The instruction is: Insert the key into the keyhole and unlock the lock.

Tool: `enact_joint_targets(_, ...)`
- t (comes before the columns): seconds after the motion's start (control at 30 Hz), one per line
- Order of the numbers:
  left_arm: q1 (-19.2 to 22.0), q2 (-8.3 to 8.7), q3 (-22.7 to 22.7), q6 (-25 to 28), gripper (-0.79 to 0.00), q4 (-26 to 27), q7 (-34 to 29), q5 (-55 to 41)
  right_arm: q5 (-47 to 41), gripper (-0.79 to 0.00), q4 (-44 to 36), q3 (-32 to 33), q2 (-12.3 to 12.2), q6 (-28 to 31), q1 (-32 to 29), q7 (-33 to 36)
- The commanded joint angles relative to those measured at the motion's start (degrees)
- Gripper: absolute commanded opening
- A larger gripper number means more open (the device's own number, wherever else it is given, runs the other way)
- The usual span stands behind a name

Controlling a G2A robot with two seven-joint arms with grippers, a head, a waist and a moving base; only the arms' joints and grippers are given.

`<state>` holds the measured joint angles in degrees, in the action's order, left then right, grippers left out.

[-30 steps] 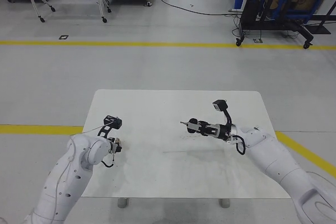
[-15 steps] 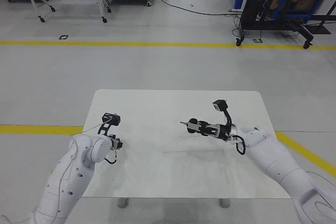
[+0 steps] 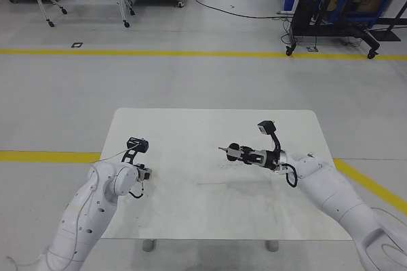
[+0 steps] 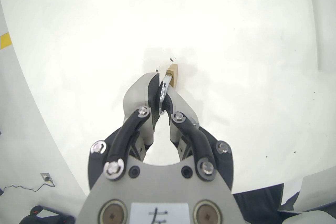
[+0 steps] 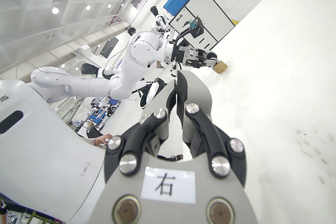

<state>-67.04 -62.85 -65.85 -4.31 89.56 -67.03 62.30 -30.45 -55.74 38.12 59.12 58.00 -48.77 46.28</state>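
Brass padlock, pinched in left gripper, on table's left side; right gripper pressed together near centre.

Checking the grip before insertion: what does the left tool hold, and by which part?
The lock, pinched by its silver shackle; the brass body sticks out.

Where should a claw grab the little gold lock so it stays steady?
By the silver loop at its end, coming from that end, like the left claw does. The loop is thin enough to fit between the pads, and the lock's blocky gold body is left uncovered, likely for the key in the right claw.
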Motion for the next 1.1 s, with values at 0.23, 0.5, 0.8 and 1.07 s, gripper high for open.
enact_joint_targets(0.23,-0.5,-0.03,-1.3,1.3,-0.785,0.6,4.8,-0.1,0.0,-0.785,0.0,0.0,0.0,0.0,0.0,0.0)
enact_joint_targets(0.5,-5.1,-0.16,-6.3,7.2,-0.785,2.1,22.7,-12.3,0.0,-0.785,0.0,0.0,0.0,0.0,0.0,0.0)
enact_joint_targets(0.8,-5.5,-0.88,-6.3,6.9,-0.785,-1.2,24.1,-22.8,-0.1,-0.785,-1.1,0.0,0.1,-0.7,-0.6,-1.1)
enact_joint_targets(1.07,2.4,-3.76,-5.5,7.2,-0.785,-16.5,23.8,-55.6,3.5,-0.785,-4.2,-0.7,2.6,-3.1,-2.0,-10.8)
